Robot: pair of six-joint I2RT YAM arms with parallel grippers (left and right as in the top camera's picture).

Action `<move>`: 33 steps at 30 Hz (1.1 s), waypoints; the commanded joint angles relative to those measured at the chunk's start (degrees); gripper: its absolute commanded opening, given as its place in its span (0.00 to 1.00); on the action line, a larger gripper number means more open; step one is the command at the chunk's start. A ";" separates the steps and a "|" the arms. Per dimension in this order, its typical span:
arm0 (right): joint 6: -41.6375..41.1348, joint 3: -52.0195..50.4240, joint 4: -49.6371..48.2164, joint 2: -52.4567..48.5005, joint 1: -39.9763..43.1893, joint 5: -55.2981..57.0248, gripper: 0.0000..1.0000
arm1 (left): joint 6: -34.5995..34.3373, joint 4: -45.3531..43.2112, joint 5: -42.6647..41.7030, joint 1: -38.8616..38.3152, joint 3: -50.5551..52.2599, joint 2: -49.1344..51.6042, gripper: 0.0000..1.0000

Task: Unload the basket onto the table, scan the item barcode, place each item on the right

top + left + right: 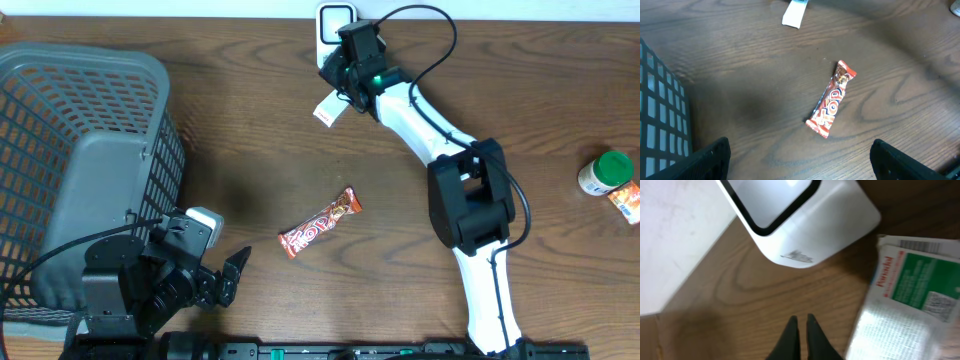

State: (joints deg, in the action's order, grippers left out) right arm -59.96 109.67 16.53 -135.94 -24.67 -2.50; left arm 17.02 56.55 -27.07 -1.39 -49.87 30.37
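Two grippers noted, one item in contention. The right gripper (801, 321) hangs at the far edge of the table (250, 130), close before the white scanner (810, 235). Its fingers are pressed together with nothing between them.

The white packet (900, 310) with the green label lies flat on the wood just beside those fingers, on their right in the wrist view, and is not gripped. I cannot tell whether it touches them. Its long axis runs roughly toward the scanner, somewhat slanted. The printed face is up, and the barcode (920, 245) sits at the end nearer the scanner.

Judgement: this packet is the item in hand, and the grip has come up empty. The next move turns on that sideways offset. The fingers would need to part and shift right over the packet's edge before it can be lifted to the scanner's dark-framed window.

The left gripper (800, 145) is spread wide and high at the near left, beside the grey basket (90, 80). A red candy bar (831, 100) lies ahead of it in mid-table, its long axis diagonal and well apart from the scanner. The right arm is plainly the nearer to the packet.

A green-capped bottle (606, 172) stands at the far right, uninvolved.
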 commanded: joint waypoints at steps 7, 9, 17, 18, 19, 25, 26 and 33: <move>-1.90 0.11 -1.16 -6.51 -0.83 1.14 0.01 | 0.96 0.00 -0.76 0.02 0.07 -0.04 0.87; -1.86 0.11 0.13 -6.56 -0.85 1.66 0.01 | 0.96 -0.02 -0.76 0.02 0.07 -0.02 0.87; -1.20 0.11 10.67 -5.49 -0.83 1.81 0.01 | 0.96 0.00 -0.76 0.02 0.07 -0.04 0.87; -0.42 0.11 11.93 -5.07 -0.83 1.84 0.01 | 0.96 0.00 -0.79 0.02 0.07 -0.04 0.87; 0.42 0.11 13.46 -4.52 -0.83 2.16 0.01 | 0.96 0.00 -0.76 0.02 0.07 -0.04 0.87; 0.94 0.11 25.79 2.16 -1.42 11.10 0.01 | 0.96 0.00 -0.76 0.02 0.07 -0.04 0.87; 0.90 0.11 29.31 4.31 -1.84 13.86 0.01 | 0.96 0.00 -0.76 0.02 0.07 -0.04 0.87; 7.41 0.11 34.27 11.47 -3.13 15.65 0.39 | 0.96 0.00 -0.79 0.02 0.07 -0.04 0.87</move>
State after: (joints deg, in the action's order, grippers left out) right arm -57.91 109.69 51.07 -129.21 -27.00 10.63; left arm 16.99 56.55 -27.09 -1.39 -49.87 30.37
